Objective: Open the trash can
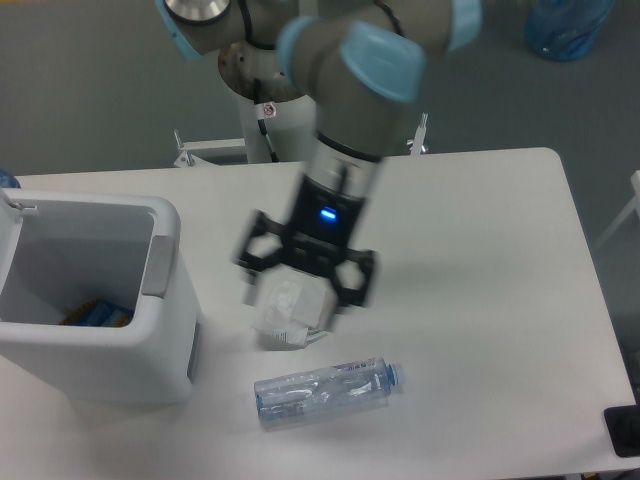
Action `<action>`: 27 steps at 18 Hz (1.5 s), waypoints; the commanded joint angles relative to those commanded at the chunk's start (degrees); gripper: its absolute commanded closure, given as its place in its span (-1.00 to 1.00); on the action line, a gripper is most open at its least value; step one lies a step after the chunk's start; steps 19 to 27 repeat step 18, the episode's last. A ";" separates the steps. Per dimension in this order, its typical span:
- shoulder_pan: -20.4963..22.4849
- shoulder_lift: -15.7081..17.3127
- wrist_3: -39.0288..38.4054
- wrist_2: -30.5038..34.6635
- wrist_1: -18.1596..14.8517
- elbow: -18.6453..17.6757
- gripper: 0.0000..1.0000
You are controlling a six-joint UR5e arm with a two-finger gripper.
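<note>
Rigid, light plastic trash can (95, 300) left of the hand (305, 290), already gaping; best pressed at grey tab (158, 265). Hand spread high above crumpled white wad (288, 312), empty.

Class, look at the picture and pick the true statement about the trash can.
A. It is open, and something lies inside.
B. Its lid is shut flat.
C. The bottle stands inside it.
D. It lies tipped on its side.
A: the trash can stands upright with its top open, and a blue and orange item shows at the bottom; the bottle lies on the table.
</note>
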 joint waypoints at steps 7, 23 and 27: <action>0.63 -1.15 5.47 9.95 -0.09 -1.41 -1.00; -0.78 -3.96 18.30 21.11 -1.05 -0.88 -1.00; -0.78 -3.96 18.30 21.11 -1.05 -0.88 -1.00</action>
